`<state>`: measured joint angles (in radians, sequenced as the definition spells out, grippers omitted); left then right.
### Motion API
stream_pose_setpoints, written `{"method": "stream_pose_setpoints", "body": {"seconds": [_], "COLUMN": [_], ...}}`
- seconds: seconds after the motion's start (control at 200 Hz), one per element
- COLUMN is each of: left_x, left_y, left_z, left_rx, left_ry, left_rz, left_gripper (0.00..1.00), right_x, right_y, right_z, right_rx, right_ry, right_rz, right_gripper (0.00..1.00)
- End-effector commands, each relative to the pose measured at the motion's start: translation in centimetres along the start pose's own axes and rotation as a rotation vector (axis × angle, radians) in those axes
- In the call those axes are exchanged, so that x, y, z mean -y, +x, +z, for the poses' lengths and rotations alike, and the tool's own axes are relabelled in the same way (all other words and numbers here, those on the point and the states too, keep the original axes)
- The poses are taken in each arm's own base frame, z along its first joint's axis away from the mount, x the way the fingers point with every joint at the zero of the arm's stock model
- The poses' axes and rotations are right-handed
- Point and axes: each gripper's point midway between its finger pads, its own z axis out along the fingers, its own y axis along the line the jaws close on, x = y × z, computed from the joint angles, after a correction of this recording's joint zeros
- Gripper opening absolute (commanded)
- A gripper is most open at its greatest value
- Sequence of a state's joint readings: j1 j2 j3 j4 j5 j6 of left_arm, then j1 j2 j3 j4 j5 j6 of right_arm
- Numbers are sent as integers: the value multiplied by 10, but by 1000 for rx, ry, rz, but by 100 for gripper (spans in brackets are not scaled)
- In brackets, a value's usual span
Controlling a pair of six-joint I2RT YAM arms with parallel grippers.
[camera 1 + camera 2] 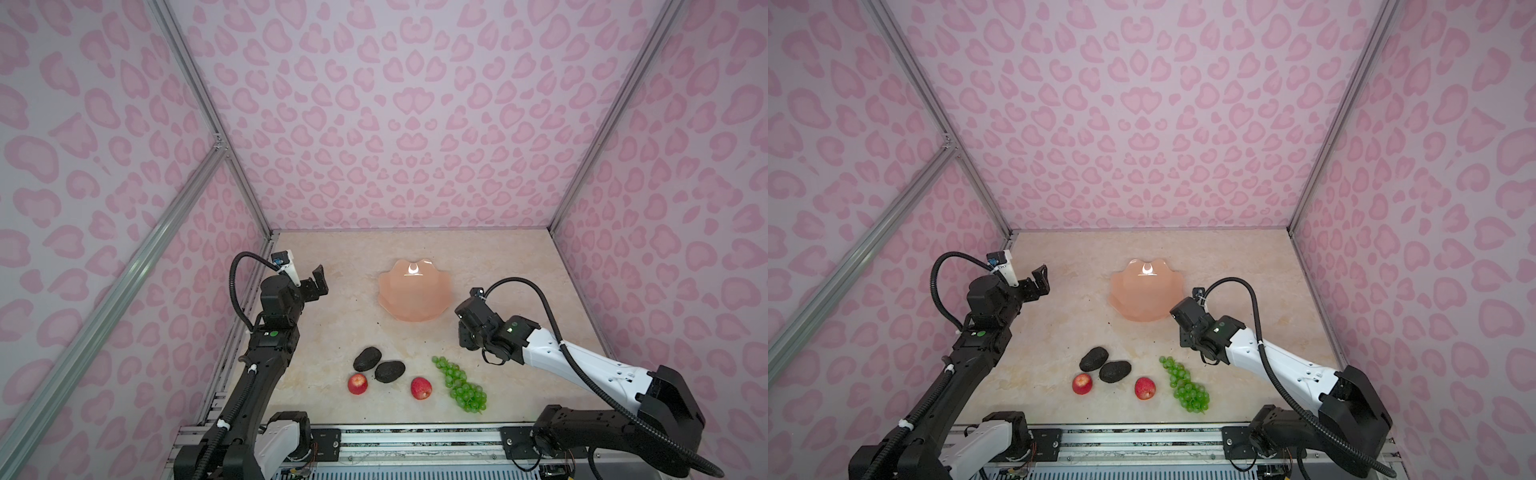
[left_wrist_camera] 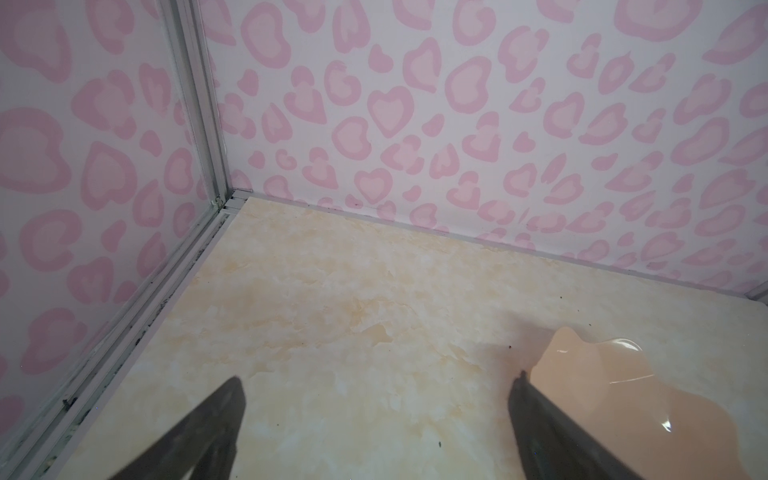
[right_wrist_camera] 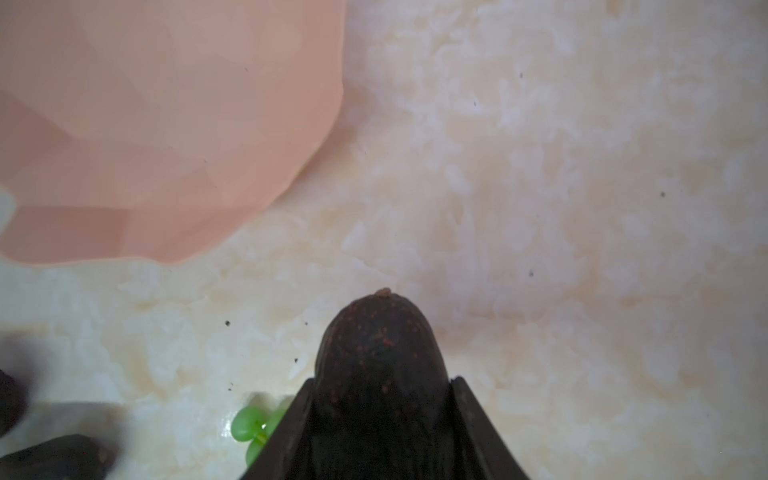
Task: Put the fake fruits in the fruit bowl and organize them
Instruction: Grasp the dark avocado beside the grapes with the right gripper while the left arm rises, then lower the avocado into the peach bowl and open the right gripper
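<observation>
Now my right jaws pinch an avocado (image 3: 376,353), its tip poking past them near the bowl (image 3: 166,124). My left jaws stand spread.

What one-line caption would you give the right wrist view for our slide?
Right claw closed on a dark avocado, pink bowl and green grapes nearby on the marble table.

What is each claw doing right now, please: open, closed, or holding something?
Left claw: open, holding nothing.
Right claw: closed on an avocado.
</observation>
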<state>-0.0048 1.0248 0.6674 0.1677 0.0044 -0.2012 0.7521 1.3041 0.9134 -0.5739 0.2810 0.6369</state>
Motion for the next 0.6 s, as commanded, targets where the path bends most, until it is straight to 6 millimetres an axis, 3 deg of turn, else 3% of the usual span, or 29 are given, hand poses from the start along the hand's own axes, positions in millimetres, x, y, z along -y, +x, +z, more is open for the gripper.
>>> {"method": "stream_pose_setpoints", "body": {"seconds": [0.0,0.21,0.43,0.595], "left_x": [6,10,12,12], "left_y": [-6,-6,-5,1], "left_z": [0,-4,-4,-3], "left_rx": [0,-3,-14,-50], "left_ry": [28,49,63,59], "left_rz": [-2,8,10,10], "left_gripper": [99,100,100,100], "right_x": [-30,-96,-127,-133], "right_y": [-53,-107,-106,-99], "right_z": [1,47,120,149], "right_rx": [107,-7,-121,-169], "right_ry": [-27,-86,-140,-127], "right_rz": [-90,-216,-246,-262], "right_gripper": [38,38,38,38]}}
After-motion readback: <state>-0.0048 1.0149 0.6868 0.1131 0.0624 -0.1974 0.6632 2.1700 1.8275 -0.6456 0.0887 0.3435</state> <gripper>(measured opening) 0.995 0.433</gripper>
